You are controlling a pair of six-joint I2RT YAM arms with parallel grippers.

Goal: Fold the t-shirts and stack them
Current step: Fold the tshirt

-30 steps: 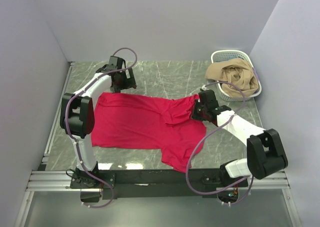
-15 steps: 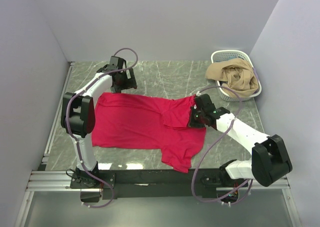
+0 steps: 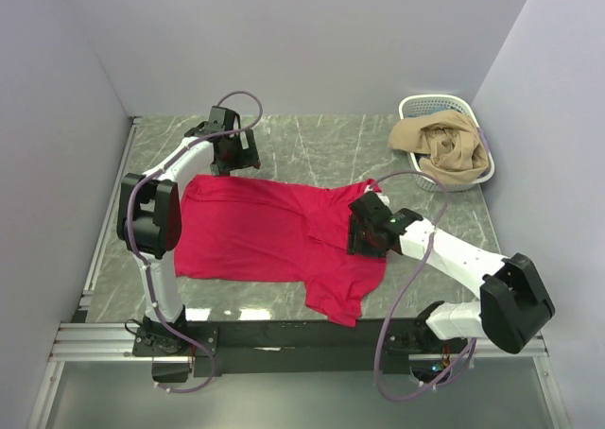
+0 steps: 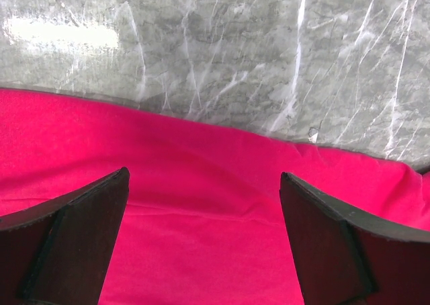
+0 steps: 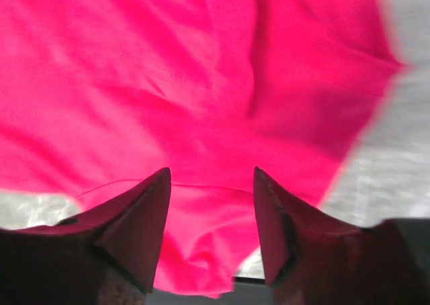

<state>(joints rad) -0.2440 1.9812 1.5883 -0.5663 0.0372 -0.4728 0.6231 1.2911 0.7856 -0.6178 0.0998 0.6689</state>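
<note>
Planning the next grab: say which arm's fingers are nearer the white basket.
Right. Right fingers are over the red t-shirt, left of the basket and nearer the robot; left fingers are much farther left, at the shirt's far edge.

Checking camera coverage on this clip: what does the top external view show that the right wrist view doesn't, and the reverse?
Only top external: the whole outline of the red t-shirt spread out, the left claw near its far edge, and the white basket holding tan cloth. Only right wrist: the right claw seen close, fingers apart over rumpled red cloth. Both: the t-shirt and the grey marble table.
</note>
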